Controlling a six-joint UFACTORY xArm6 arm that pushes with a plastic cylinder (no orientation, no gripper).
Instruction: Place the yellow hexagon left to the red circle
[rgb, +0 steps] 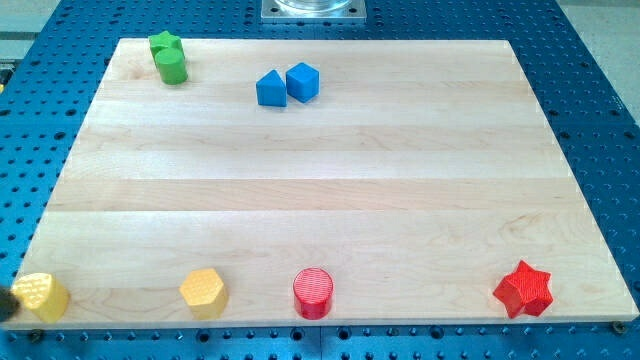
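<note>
Camera view: the yellow hexagon (204, 290) sits flat near the tabletop's (320, 190) bottom edge, just left of the red circle (313, 292), apart from it. It is too even-sided to show any long axis or heading. My tip shows only in part at the left edge, so I cannot tell its state. A second yellow block (40, 296) lies at the bottom-left corner.

The pale striped wooden board (330, 180) lies on a blue dotted table (590, 60). Near the red circle (313, 293) sit a yellow hexagon (204, 291) and red star (524, 289); far from it, two green blocks (168, 58) and two blue blocks (287, 85).
</note>
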